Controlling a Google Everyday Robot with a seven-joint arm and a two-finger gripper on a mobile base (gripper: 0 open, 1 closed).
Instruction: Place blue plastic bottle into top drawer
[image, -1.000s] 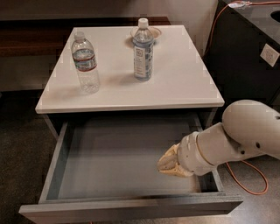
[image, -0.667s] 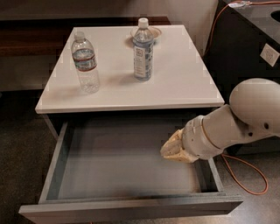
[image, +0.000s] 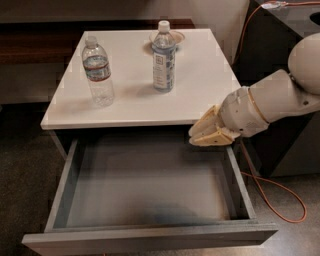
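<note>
Raised since a second ago: end effector (image: 194, 137), partly open and empty, by the worktop's (image: 205, 92) front right edge, above open top drawer (image: 150, 238). Upright mid-worktop: blue plastic bottle (image: 163, 61).

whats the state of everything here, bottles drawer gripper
blue plastic bottle: upright, capped, on the white table, not yet in the drawer
clear bottle: upright, capped, on the table's left side
top drawer: pulled open, nothing inside
gripper: holds nothing, at the table's front right edge, above the drawer's right rear corner
</note>
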